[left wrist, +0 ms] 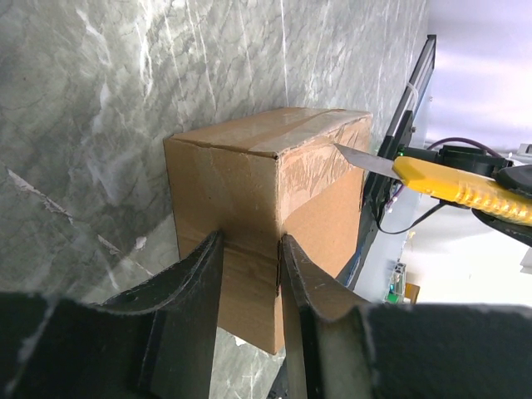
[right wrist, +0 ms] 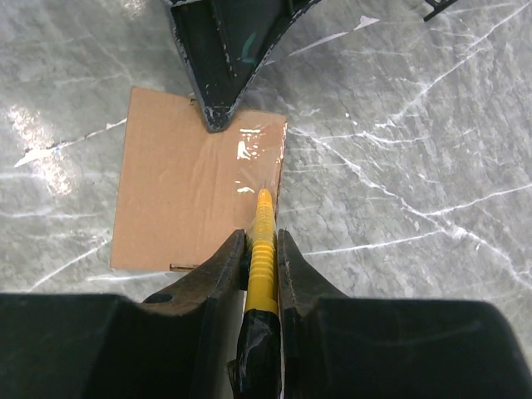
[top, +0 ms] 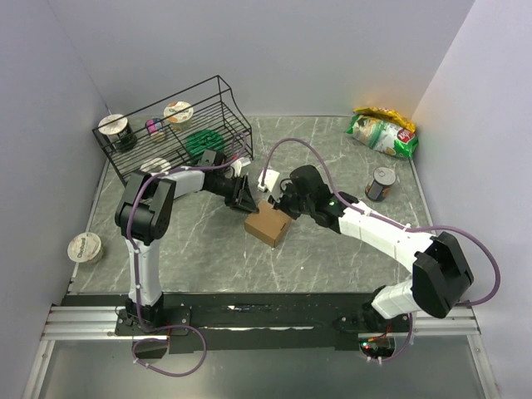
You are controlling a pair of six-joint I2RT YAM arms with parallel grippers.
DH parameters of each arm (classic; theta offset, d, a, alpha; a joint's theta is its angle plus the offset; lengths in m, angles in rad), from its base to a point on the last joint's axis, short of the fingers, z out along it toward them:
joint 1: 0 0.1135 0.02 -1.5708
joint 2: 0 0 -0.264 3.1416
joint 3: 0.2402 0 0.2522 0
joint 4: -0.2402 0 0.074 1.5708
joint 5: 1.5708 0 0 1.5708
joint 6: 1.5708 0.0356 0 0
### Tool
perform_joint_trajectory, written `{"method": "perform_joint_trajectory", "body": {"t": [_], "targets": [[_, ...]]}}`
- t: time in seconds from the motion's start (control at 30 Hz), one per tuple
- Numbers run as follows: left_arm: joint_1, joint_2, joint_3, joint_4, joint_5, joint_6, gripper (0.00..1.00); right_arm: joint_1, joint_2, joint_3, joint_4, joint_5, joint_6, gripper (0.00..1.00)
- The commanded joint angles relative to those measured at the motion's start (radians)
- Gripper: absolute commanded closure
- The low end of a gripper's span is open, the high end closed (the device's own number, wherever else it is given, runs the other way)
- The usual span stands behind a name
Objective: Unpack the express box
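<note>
The express box [top: 268,226] is a small brown carton, taped shut, lying mid-table. My left gripper [top: 247,199] reaches it from the back left. In the left wrist view its fingers [left wrist: 204,274] sit on either side of one upright corner edge of the box [left wrist: 241,166], closed against the cardboard. My right gripper [right wrist: 262,241] is shut on a yellow utility knife [right wrist: 263,212]. The blade [left wrist: 366,160] touches the glossy tape at the box's top edge [right wrist: 191,199]. The left gripper's dark body [right wrist: 220,50] shows at the box's far edge.
A black wire rack [top: 220,83] with cups and a green item stands at the back left. A green snack bag [top: 382,133] and a can [top: 381,183] lie at the back right. A round tub [top: 84,247] sits by the left wall.
</note>
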Motion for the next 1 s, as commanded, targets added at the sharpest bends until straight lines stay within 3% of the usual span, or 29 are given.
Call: {"method": "perform_joint_trajectory", "body": {"t": [0.0, 0.07, 0.23, 0.97], "targets": [[-0.009, 0.061, -0.001, 0.009, -0.145, 0.031, 0.96, -0.018, -0.04, -0.026, -0.091, -0.01, -0.005, 1.0], [-0.012, 0.063, 0.002, 0.003, -0.138, 0.036, 0.96, -0.05, -0.058, 0.023, -0.079, -0.097, 0.02, 1.0], [-0.02, 0.06, 0.001, 0.006, -0.142, 0.037, 0.96, -0.053, 0.023, 0.18, -0.048, -0.139, 0.014, 1.0], [-0.034, 0.049, -0.001, 0.0, -0.165, 0.047, 0.97, -0.038, 0.141, 0.169, 0.087, -0.111, 0.008, 1.0]]}}
